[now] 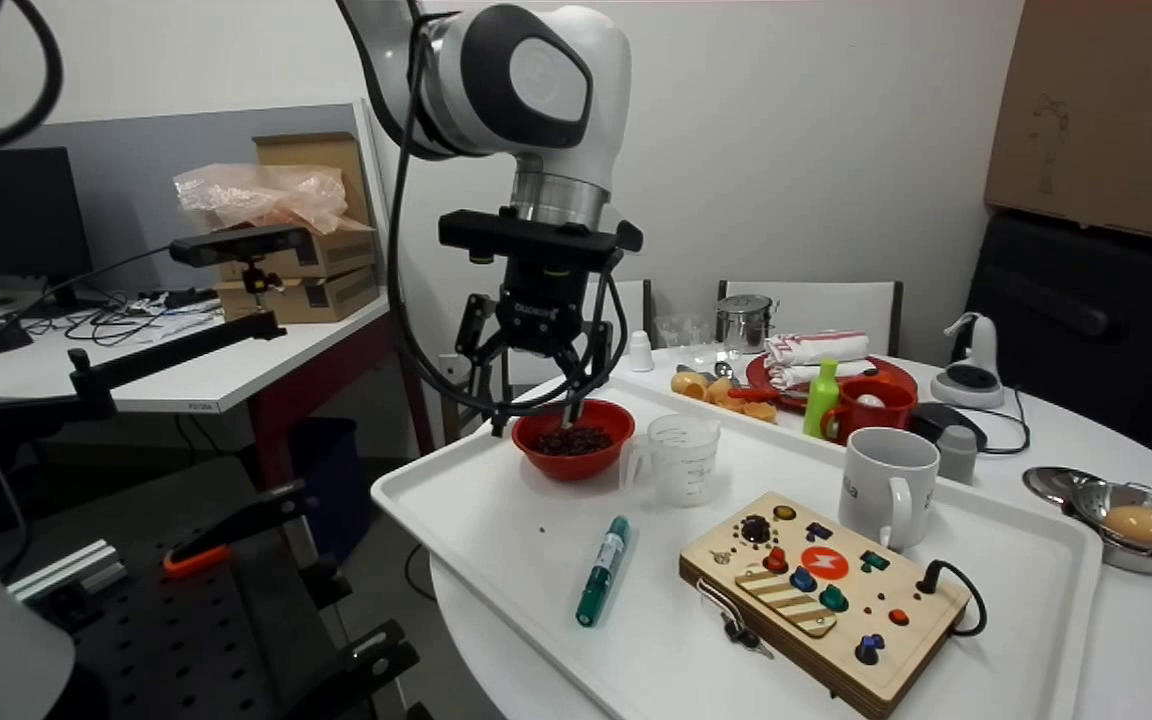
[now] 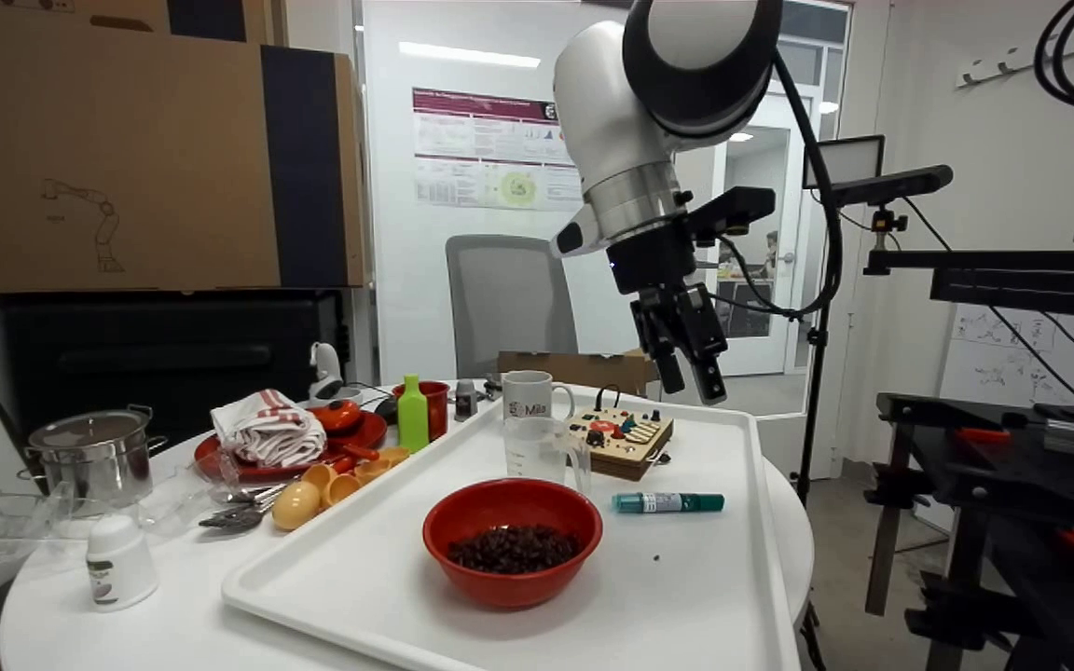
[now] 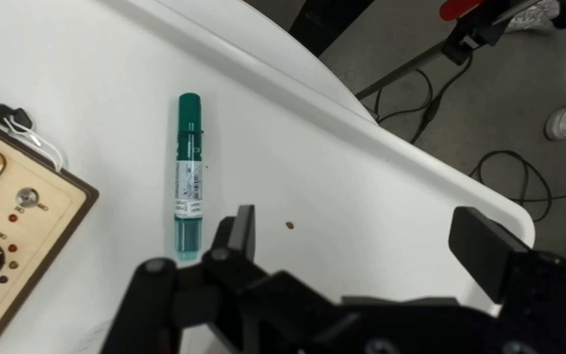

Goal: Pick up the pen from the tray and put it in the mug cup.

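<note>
Green marker pen [image 3: 188,182] lies on the white tray [image 3: 273,172]; the empty gripper [image 3: 360,235] hangs spread wide, off to its side. If lowered straight down, I'd guess a finger could clip the pen's pale end and roll it toward the wooden button box [image 3: 22,231].

There is one pen [image 1: 604,570], one tray [image 1: 491,510], one white mug [image 1: 868,500].

The white arm [image 1: 541,85] has black patches [image 1: 485,65], a shiny ring [image 1: 561,195], a black cable [image 1: 392,250] and a black claw [image 3: 356,238].
</note>
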